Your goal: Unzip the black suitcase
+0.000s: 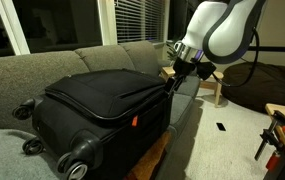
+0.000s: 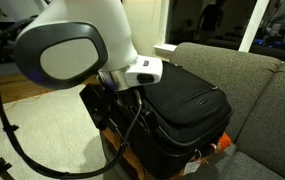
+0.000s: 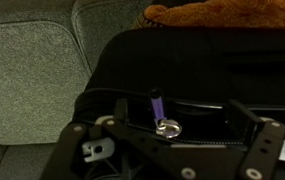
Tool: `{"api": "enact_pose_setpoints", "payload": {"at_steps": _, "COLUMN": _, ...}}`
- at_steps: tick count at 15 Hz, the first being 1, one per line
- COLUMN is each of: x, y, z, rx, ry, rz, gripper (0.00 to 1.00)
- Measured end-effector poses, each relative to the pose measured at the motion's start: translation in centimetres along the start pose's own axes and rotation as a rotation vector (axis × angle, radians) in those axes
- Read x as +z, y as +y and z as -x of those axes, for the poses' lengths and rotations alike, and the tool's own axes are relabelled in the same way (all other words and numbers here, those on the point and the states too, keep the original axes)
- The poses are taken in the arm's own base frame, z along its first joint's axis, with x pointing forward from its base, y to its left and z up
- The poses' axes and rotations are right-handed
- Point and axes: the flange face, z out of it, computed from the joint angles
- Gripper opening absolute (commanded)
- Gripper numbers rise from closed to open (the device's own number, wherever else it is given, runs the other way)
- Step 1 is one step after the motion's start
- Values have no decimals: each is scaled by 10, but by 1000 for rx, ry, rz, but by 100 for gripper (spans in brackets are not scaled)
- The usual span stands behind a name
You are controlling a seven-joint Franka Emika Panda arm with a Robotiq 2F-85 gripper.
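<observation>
While the grey couch (image 1: 102, 58) is taking up the widest stretch of both exterior views, the black suitcase (image 1: 97, 100) is lying flat on its seat cushions with the front panel facing up. That's one suitcase on one couch. Its long axis is running along the seat. In an exterior view the wheeled end is pointing toward the camera at lower left, and the top end is pointing away toward the far end of the couch, where the robot is working. In the wrist view the case (image 3: 182, 60) is stretching away up the picture, with couch cushions (image 3: 32, 60) showing beside it and a single brown lumpy shape (image 3: 212, 12) peeking in beyond its far edge.

Next in size, the one white arm (image 2: 72, 45) is crowding the foreground in an exterior view and hiding its own hand there. The gripper (image 1: 174, 74) is hanging right at the suitcase's top end. From the wrist, the gripper (image 3: 172, 132) is showing both fingers (image 3: 267, 140) spread as wide as they go, clamping nothing.

Now the small stuff. At least three wheels (image 1: 79, 160) are showing at the near end, and one red tag (image 1: 135, 121) is sticking out along the side seam. Between the spread fingers one purple zipper pull (image 3: 156, 103) is standing up, with one metal ring (image 3: 167, 127) just below it. Neither finger is touching the pull.
</observation>
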Motion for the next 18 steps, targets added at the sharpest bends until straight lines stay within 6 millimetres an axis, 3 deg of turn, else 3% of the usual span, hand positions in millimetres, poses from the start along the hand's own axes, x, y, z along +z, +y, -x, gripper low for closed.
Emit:
{"api": "enact_pose_setpoints", "payload": {"at_steps": 5, "x": 3, "y": -7, "z": -5, "rx": -15, "ry": -22, "rz": -23, "gripper": 100}}
{"api": "enact_pose_setpoints", "payload": {"at_steps": 18, "x": 25, "y": 1, "z": -10, "rx": -22, "ry": -49, "rz": -72, "gripper": 100}}
